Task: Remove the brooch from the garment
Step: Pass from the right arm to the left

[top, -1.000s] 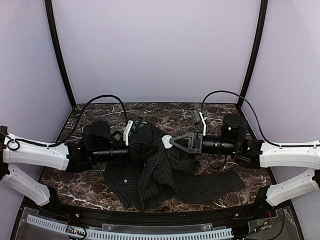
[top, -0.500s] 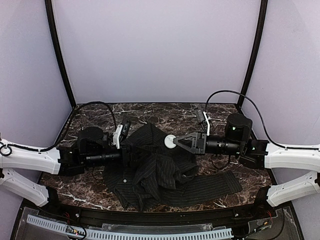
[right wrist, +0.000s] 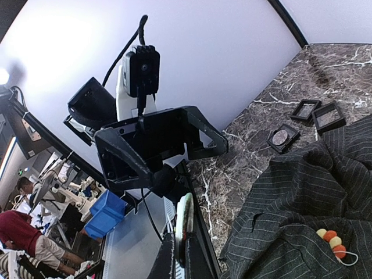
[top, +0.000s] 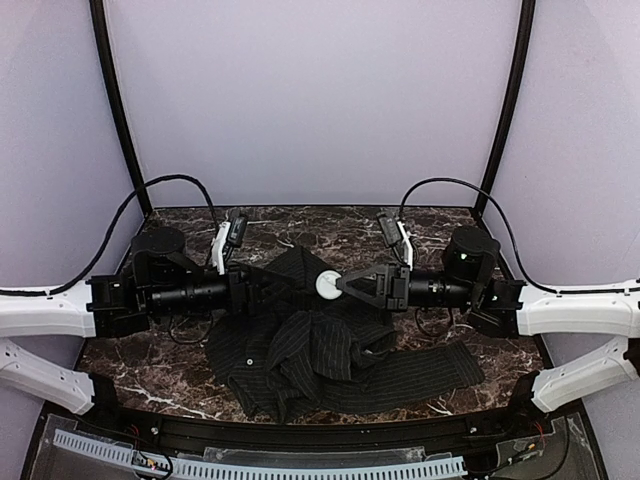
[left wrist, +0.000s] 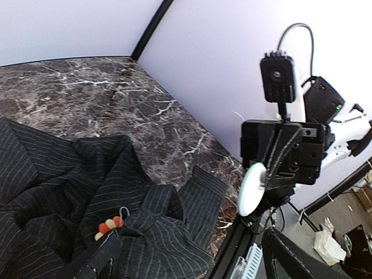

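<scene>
A black pinstriped garment (top: pixel 330 350) lies crumpled on the marble table (top: pixel 330 225). The brooch (left wrist: pixel 108 226) sits in a fold of it; only an arc of pale, orange and red beads with a thin wire loop shows, as on the brooch (right wrist: pixel 332 242) in the right wrist view. My right gripper (top: pixel 341 284) hovers over the cloth, shut on a pale round disc (top: pixel 327 285), edge-on as the disc (right wrist: pixel 185 218) between my right gripper (right wrist: pixel 185 247) fingers. My left gripper (top: pixel 275 290) faces it across the garment (left wrist: pixel 58 174), open and holding nothing; the left gripper (left wrist: pixel 192 256) is above the cloth.
Three small square black boxes (right wrist: pixel 283 137) (right wrist: pixel 304 109) (right wrist: pixel 328 116) lie on the marble beyond the garment's far-left edge. Lilac walls close the back and sides. A white cable tray (top: pixel 260 465) runs along the near edge behind the arm bases.
My left gripper has opened, let go of the cloth and drawn back to the left and towards the rear. The right gripper still holds the disc in nearly the same spot.
</scene>
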Motion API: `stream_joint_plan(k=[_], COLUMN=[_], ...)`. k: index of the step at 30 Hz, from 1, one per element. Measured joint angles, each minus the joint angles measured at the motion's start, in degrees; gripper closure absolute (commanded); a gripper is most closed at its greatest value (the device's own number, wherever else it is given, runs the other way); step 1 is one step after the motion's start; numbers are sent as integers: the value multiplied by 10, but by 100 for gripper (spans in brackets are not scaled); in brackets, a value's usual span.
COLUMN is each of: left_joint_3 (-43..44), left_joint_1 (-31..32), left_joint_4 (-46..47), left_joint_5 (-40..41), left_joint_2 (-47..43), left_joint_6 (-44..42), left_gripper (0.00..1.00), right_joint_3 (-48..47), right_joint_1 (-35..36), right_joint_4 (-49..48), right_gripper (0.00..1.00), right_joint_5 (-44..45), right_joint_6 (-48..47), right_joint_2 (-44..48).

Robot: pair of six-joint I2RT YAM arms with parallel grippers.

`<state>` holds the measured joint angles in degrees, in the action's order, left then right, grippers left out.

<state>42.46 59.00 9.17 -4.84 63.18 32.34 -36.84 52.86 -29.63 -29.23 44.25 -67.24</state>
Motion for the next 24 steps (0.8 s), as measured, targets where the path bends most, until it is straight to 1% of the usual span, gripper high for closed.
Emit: stream_joint_plan(k=[4, 6, 7, 8, 10, 11, 12, 15, 16, 17, 18, 19, 21, 22, 23, 24], left_joint_3=[14, 17, 17, 17, 17, 17, 17, 16, 16, 16, 16, 16, 14, 12, 10, 8], left_joint_1=[3, 7, 8, 9, 11, 12, 12, 13, 13, 13, 13, 13, 13, 12, 12, 12], left_joint_4=[32, 50, 55, 62, 74, 79, 84, 101, 107, 113, 118, 123, 132, 136, 139, 140], left_joint_5=[-64, -90, -99, -109, -122, -126, -130, -137, -138, -139, -140, -140, -139, -140, -138, -137], left_joint_2=[39, 56, 62, 66, 73, 73, 74, 74, 75, 74, 75, 75, 75, 75, 75, 76], left_joint_6=[-5, -6, -4, -5, -4, -2, -3, 1, 3, 6, 8, 10, 12, 17, 17, 18], left_gripper=[22, 31, 34, 40, 48, 50, 53, 61, 65, 67, 73, 76, 89, 92, 96, 98], right_joint_3=[0, 0, -1, -1, -5, -7, -10, -13, -14, -16, -17, -17, -17, -18, -18, -18], right_joint_1=[5, 9, 9, 10, 10, 10, 10, 10, 11, 11, 12, 12, 12, 13, 13, 14], right_joint_4=[-22, -29, -31, -34, -38, -39, -40, -43, -44, -45, -46, -47, -47, -47, -48, -49], right_gripper=[100, 100, 100, 100, 100, 100, 100, 100, 100, 100, 100, 100, 100, 100, 100, 97], right_joint_5=[-21, -26, -28, -30, -34, -36, -37, -42, -44, -45, -46, -47, -49, -51, -54, -56], right_joint_6=[7, 9, 9, 9, 9, 10, 10, 10, 10, 10, 10, 10, 10, 11, 11, 10], right_joint_2=[-18, -23, -24, -25, -29, -30, -32, -35, -37, -39, -40, -41, -42, -42, -42, -42])
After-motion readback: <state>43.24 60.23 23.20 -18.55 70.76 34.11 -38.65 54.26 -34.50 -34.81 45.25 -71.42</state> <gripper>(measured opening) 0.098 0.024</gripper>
